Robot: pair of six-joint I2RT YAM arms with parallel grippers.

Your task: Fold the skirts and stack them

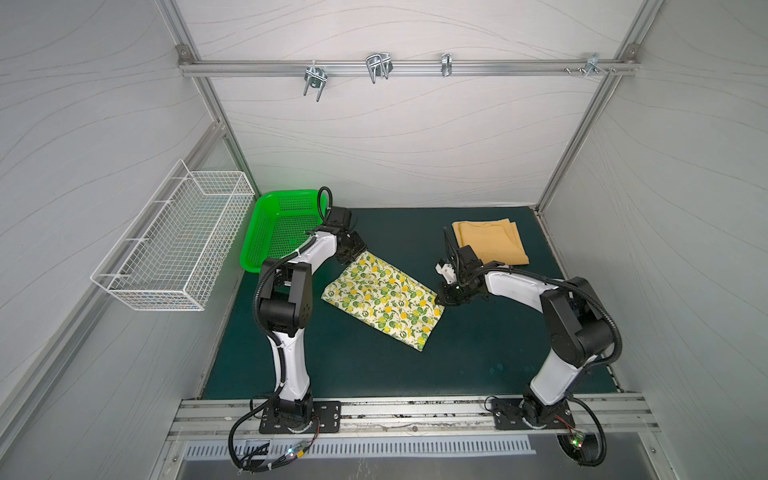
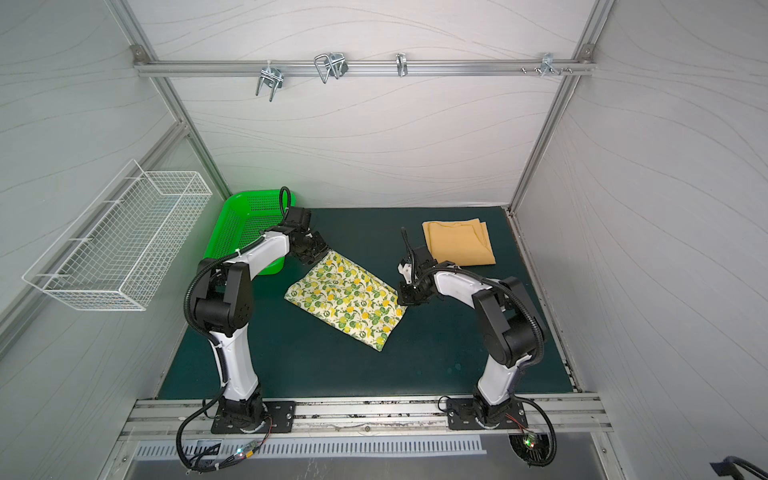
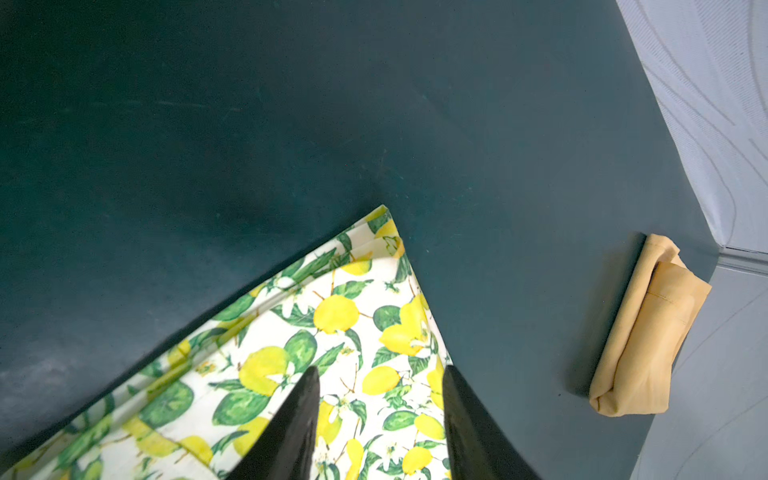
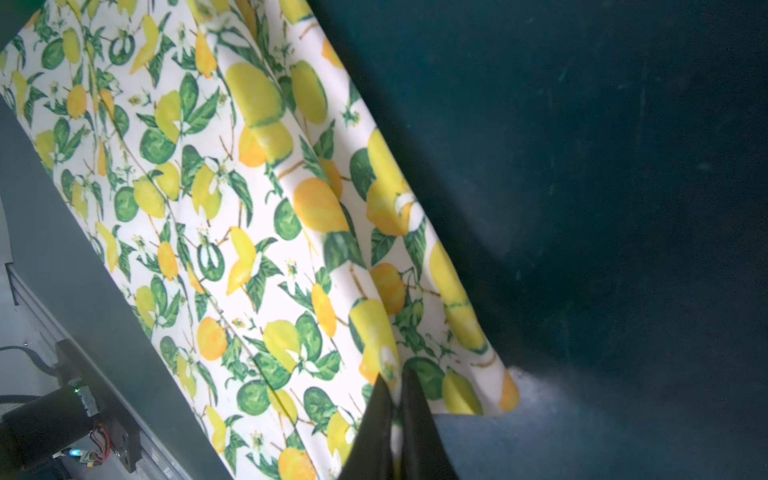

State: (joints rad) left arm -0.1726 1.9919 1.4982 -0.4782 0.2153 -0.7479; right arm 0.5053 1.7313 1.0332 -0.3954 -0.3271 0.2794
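Black pads, right gripper (image 4: 395, 374): status? (Op.)

Your right gripper is pinching a fold of the lemon-print skirt (image 1: 382, 301) close to one corner. In the wrist view, cloth is showing between the clenched pads. (Obs.)

Left gripper (image 3: 380, 370)? (Op.)

Released. Its jaws are standing apart over the corner at the other end of the same far edge. Nothing is sitting between its fingers (image 3: 291, 424). (Obs.)

Where is everything lying? (Op.)

The lemon-print skirt is lying folded as a slanted rectangle mid-mat (image 1: 374, 365), between your two arms. The mustard skirt (image 1: 490, 243) is resting folded at the far right of the mat, well apart from it. The green basket (image 1: 286, 193) is sitting just behind your left arm. (Obs.)

Handling? (Op.)

Judgement only: you are dealing with thin, light, limp cloth, and the layers are probably sliding easily over each other. Lifting from one corner is likely to let the fold sag open. I am suggesting you pinch both ends of that far edge, taking every layer at the stitched hem where the cloth is thickest. Then lift level and carry it low toward the mustard skirt. (Obs.)
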